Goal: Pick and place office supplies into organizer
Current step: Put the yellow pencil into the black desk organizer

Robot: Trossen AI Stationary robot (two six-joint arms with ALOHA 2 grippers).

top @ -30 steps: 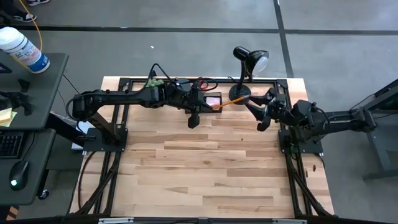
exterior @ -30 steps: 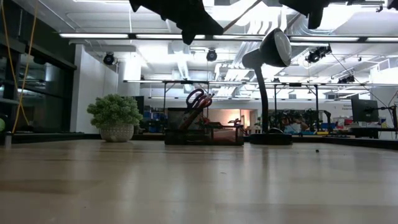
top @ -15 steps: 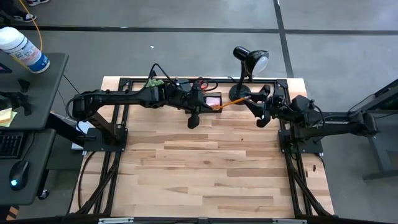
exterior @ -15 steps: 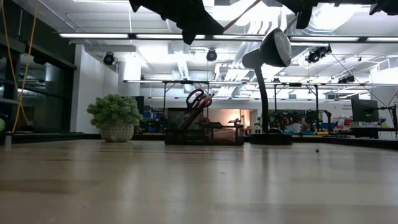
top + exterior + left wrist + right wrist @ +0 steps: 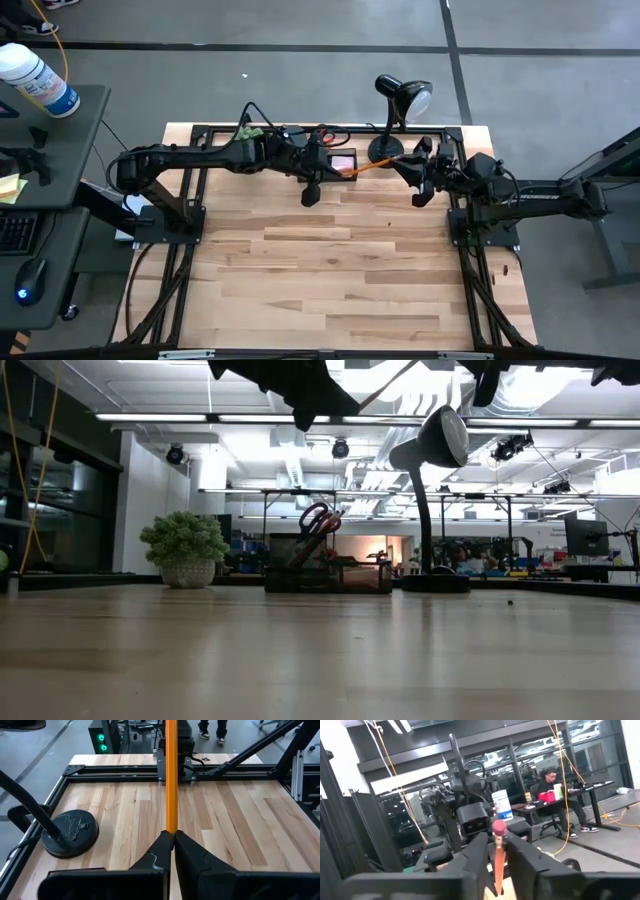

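1. Handover in progress: orange pencil (image 5: 372, 164) spans the gap between the two tools, raised above the far edge of the bench (image 5: 330, 270).
2. Left tool (image 5: 173, 836): clamped shut on the pencil's near end; the shaft runs straight out ahead of its fingertips.
3. Right tool (image 5: 496, 851): a second ago its fingers stood wide and a little off from the pencil; it has since moved in and begun to close around the eraser end (image 5: 498, 826). The pencil sits between its fingers, but whether they already pinch it cannot be told.
4. Meaning for the task, as a judgement: the pencil is passing from left to right and is not yet placed; the left tool should release only once the right grip is firm.
5. Organizer (image 5: 328, 575): just behind and below the left tool, at the bench's far edge, with red-handled scissors (image 5: 318, 520) standing in its tall compartment.
6. Desk lamp (image 5: 400, 105): just behind the right tool.
7. Hidden or unclear: both tools are cut off at the top of the low view; the organizer's tray contents are too small to read.
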